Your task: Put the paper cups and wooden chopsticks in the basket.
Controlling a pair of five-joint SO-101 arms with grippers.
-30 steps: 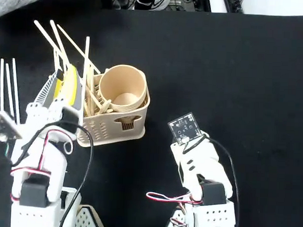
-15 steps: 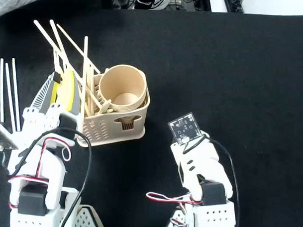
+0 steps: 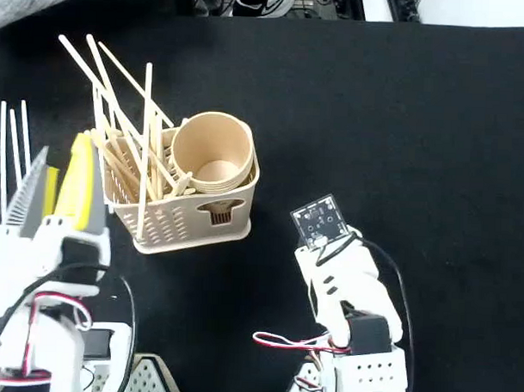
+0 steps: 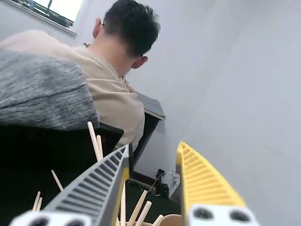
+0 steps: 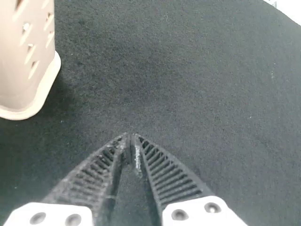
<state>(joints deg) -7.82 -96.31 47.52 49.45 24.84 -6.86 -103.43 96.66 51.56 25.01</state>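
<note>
Left gripper [image 3: 60,146], jaws apart, has backed off the basket [image 3: 185,219]; right gripper [image 5: 130,139] stays closed.

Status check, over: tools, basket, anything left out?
Left tool open, empty, beside the basket. Right tool shut, nothing held. Cups in basket; three chopsticks on the table outside.

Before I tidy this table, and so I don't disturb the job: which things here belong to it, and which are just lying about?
Job: basket; paper cups in it; chopsticks standing in it; three loose chopsticks on the table by the left hand.
Lying about: grey cloth; shoe beyond the table's far edge.
</note>
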